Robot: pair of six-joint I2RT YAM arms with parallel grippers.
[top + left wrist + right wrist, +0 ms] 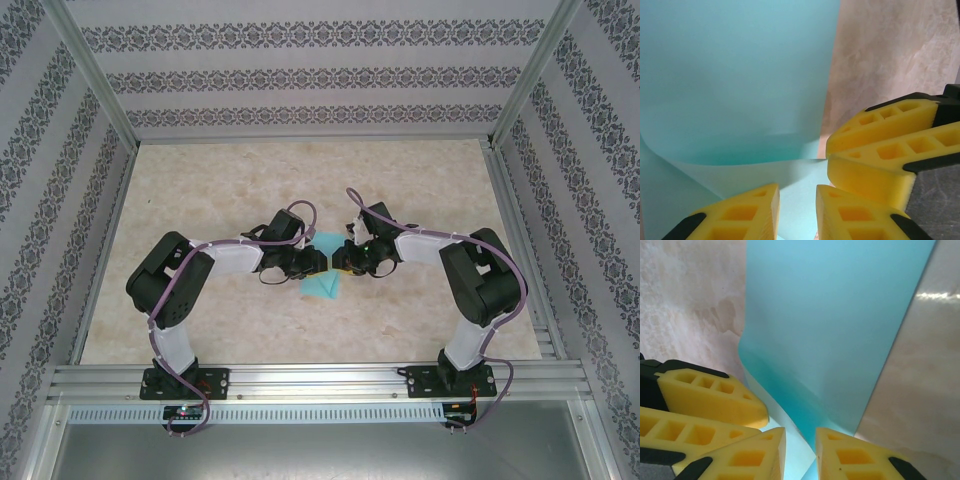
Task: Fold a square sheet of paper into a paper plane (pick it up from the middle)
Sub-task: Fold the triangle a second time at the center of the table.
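Beige marbled table (200, 200) lies bare on every side, with the patterned walls (300, 70) well apart from the arms. At its middle the left arm (230, 258) and right arm (430, 245) meet tip to tip over the turquoise sheet of paper (322, 288). The sheet curls upward, 1 straight edge against the table. Left jaws and right jaws each stand slightly spread, paper showing in the gap; whether they nip it I cannot tell.
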